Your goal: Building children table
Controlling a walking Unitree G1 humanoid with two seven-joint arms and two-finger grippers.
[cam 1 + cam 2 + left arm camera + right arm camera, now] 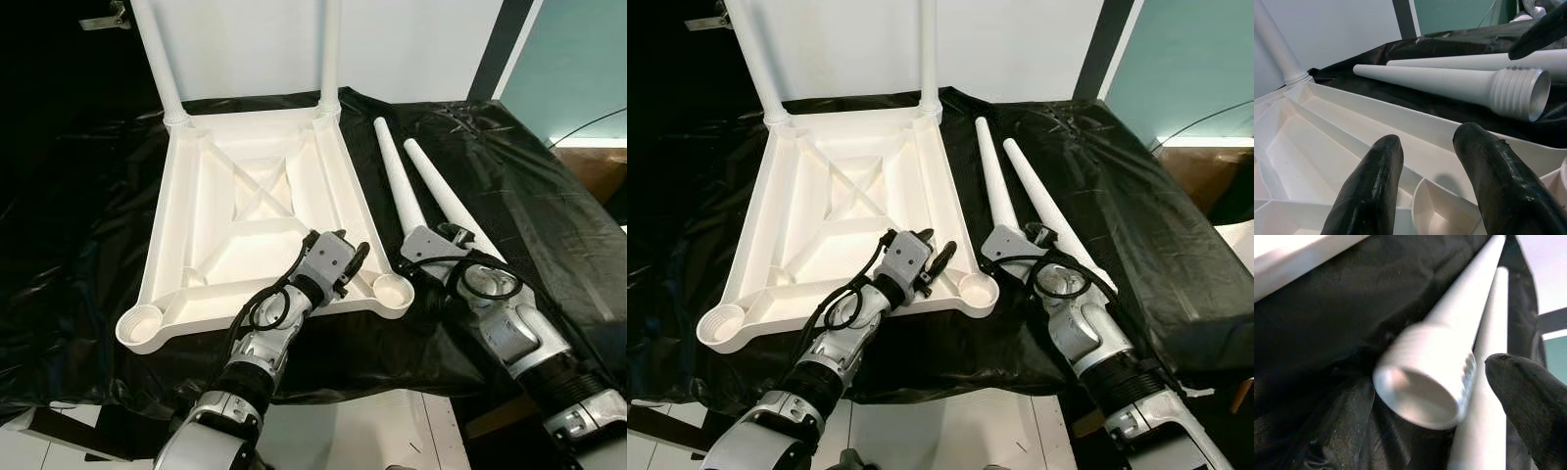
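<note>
The white table top (250,196) lies upside down on a black cloth. Two white legs (157,59) (330,49) stand screwed into its far corners. The near corner sockets (394,291) (142,323) are hollow. Two loose legs (397,176) (446,191) lie side by side on the cloth to the right. My left gripper (353,264) hovers open over the table top by the near right socket, holding nothing. My right gripper (436,235) is open at the loose legs' thick ends. One threaded end (1425,382) sits close beside a black finger (1528,401).
The black cloth (88,215) covers the whole work surface and drops off at the front edge (372,377), with pale floor below. A white wall (421,39) stands behind, and a teal panel (578,59) at the back right.
</note>
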